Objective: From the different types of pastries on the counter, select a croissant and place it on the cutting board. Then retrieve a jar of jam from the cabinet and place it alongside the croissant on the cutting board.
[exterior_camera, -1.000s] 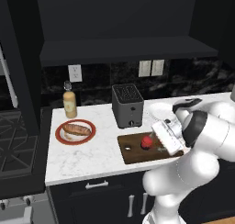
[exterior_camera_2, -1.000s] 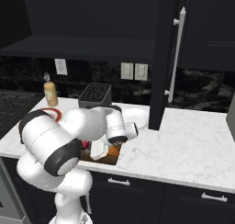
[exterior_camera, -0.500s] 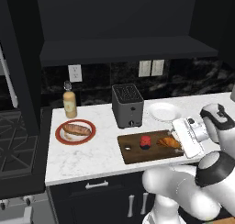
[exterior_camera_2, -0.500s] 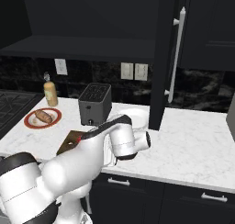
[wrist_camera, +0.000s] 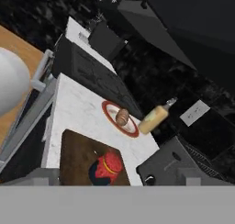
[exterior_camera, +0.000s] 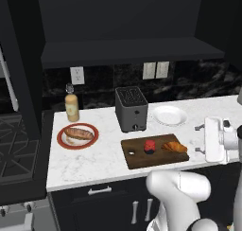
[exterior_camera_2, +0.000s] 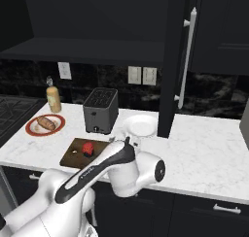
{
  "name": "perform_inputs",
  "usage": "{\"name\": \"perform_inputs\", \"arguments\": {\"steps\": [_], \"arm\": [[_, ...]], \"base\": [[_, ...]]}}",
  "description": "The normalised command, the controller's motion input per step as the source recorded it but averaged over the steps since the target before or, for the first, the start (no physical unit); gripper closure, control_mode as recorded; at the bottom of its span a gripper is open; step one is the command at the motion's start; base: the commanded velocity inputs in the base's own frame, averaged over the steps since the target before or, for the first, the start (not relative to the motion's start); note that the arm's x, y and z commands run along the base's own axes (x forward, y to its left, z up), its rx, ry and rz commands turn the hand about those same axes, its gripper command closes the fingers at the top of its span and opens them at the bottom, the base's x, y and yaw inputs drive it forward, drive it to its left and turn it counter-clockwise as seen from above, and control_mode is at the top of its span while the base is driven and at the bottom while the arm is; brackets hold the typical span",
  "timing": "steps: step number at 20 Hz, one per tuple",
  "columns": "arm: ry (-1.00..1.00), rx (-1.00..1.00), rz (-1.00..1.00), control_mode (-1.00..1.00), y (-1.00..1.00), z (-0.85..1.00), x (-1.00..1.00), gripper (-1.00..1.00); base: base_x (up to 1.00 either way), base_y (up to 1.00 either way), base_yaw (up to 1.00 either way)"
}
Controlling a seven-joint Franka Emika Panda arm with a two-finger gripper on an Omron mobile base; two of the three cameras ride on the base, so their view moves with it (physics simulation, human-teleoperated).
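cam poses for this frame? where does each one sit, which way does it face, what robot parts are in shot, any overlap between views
Left base view: behind the arm on its left, facing forward and down at the counter; white arm lower right, hand at the right edge.
Right base view: behind on its right, same counter; arm crosses the lower left foreground.
Hand view: on the hand, rolled, looking across the cutting board toward the stove side; white body at left.
Shared by all: jar of jam on the board, toaster, red plate with roll, tan bottle.

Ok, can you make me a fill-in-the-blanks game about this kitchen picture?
1. The red jar of jam stands on the cutting board beside the ____.
2. The long roll lies on a plate with a ____ rim.
3. The white plate next to the toaster has ____ on it.

Missing words: croissant; red; nothing
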Motion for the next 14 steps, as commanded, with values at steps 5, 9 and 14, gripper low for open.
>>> {"name": "perform_inputs", "arguments": {"steps": [5,9,14], "arm": [[-0.14,0.03,-0.38,-1.00,-0.10,0.59,-0.17,-1.00],[-0.15,0.03,-0.33,-1.00,-0.19,0.77,-0.21,-1.00],[-0.18,0.00,-0.22,-1.00,-0.30,0.69,-0.36,-1.00]], "base": [[0.00,0.00,0.00],[0.00,0.00,0.00],[0.00,0.00,0.00]]}}
